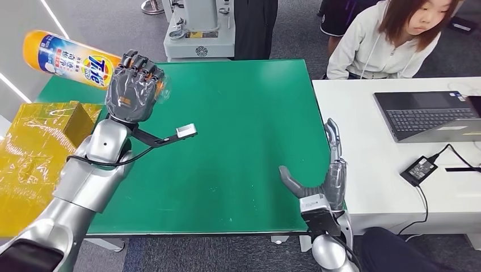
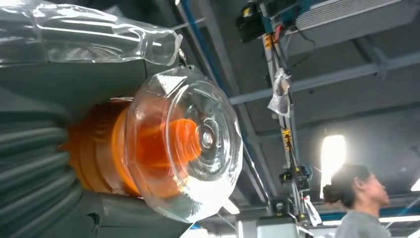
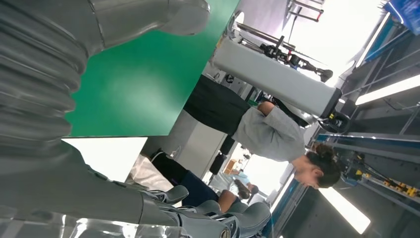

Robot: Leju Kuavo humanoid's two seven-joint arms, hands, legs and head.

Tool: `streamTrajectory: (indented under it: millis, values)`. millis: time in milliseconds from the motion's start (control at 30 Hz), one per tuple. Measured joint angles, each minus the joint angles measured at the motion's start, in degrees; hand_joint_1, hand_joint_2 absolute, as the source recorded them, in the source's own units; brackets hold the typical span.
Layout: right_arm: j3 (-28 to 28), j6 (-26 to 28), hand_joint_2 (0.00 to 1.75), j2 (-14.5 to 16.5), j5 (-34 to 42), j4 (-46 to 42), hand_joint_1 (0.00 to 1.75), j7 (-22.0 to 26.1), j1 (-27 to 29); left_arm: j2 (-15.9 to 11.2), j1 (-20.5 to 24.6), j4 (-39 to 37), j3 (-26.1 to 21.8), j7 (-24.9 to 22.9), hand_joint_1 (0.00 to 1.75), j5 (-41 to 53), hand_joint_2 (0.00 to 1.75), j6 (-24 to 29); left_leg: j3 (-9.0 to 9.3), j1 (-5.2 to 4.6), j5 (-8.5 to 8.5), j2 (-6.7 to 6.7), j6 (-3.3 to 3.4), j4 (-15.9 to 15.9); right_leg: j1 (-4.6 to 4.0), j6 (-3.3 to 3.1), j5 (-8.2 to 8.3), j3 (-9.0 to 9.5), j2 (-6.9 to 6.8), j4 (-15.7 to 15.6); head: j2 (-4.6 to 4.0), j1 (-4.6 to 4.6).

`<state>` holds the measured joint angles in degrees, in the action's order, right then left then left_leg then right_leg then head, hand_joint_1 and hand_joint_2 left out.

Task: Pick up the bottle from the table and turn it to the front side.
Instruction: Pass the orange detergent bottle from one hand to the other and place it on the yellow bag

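Two hands show in the head view. Nearest, at five o'clock, the right hand [image 1: 325, 180] hovers at the green counter [image 1: 238, 141] edge, fingers spread, holding nothing. At ten o'clock the left hand [image 1: 131, 90] grips the bottle [image 1: 68, 58] aloft over the counter's far left corner, its body lying sideways and jutting toward nine o'clock. The left wrist view adds the bottle's clear cap [image 2: 185, 144] and orange neck beyond the fingers. Yellow boxes [image 1: 39, 147] crowd the left edge; a person [image 1: 391, 37] sits at one o'clock beyond a laptop [image 1: 428, 113].
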<state>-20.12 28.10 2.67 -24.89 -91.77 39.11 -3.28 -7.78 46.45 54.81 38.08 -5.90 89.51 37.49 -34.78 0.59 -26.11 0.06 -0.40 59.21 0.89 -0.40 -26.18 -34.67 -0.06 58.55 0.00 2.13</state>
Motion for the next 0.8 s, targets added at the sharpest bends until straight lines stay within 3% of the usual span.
streamTrajectory:
  millis: [133,300,600,800]
  values:
    - [-0.2,0.8,1.75,-0.9,1.8,-0.9,0.0,0.6,0.8,-5.8,6.0,-2.8,12.3,-6.7,1.75,0.2,1.75,-1.4,0.01,-0.01,0.0,0.05,0.0,0.0,0.01,0.0,0.0,0.01,0.08,0.0,0.0,0.02]
    - [-0.3,0.8,1.75,-1.4,3.0,-2.3,0.0,0.9,2.5,-10.5,8.3,-6.3,20.4,-6.2,1.75,0.2,1.75,-2.8,0.03,0.0,-0.04,0.14,-0.05,0.0,0.0,-0.01,0.0,-0.03,0.18,0.0,0.01,0.01]
    - [-0.2,0.8,1.75,-1.5,2.7,-3.7,0.0,1.0,4.2,-12.5,7.3,-12.1,22.3,-4.6,1.75,0.2,1.75,-2.7,0.01,0.03,-0.05,0.12,-0.07,0.0,-0.03,-0.01,-0.01,-0.02,0.15,0.0,0.0,0.0]
    - [0.4,0.7,1.75,-1.6,3.1,-5.5,0.0,1.0,6.3,-13.1,5.1,-15.8,21.1,-1.5,1.75,0.1,1.75,-1.3,0.01,0.02,-0.05,0.13,-0.07,0.0,-0.03,-0.01,-0.01,-0.03,0.16,0.0,0.0,0.0]
